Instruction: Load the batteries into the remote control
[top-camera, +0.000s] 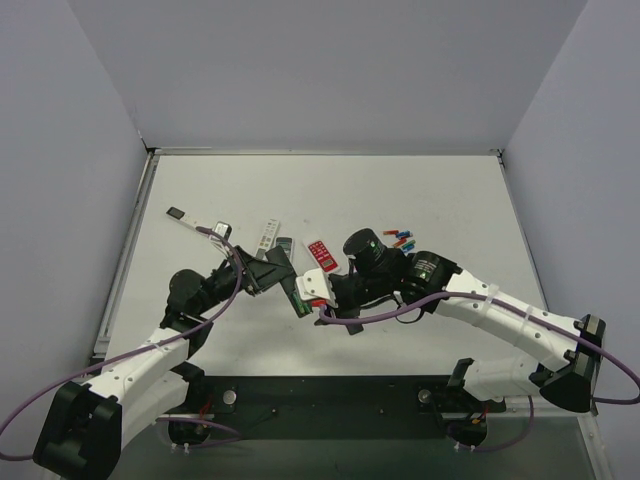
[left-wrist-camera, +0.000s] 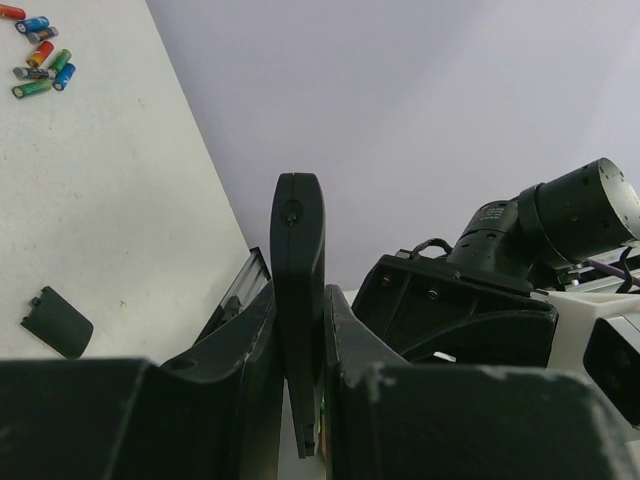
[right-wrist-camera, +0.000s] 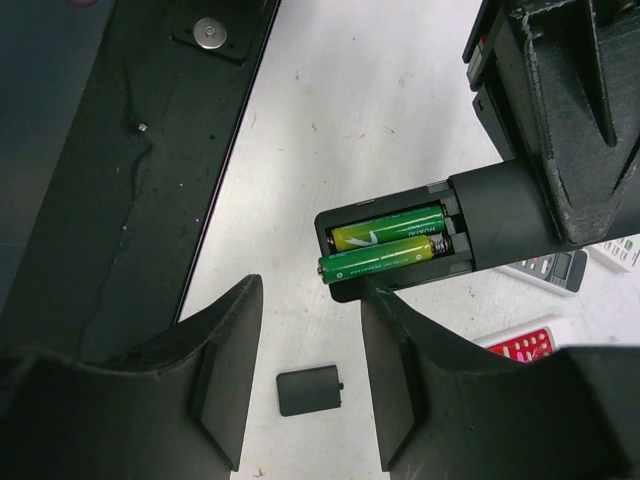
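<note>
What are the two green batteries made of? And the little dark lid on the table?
The green batteries look like metal under a glossy printed wrap; one end shows silvery. The lid looks like matte dark plastic, as does the remote: dull, smooth, moulded edges, a small tab on the lid. Looks alone can't prove it.

Print on batteries illegible

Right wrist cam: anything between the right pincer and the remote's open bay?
Nothing. Right wrist view: only bare table between the right pincer and the remote, two green batteries in its bay. The cover lies lower in frame.
</note>
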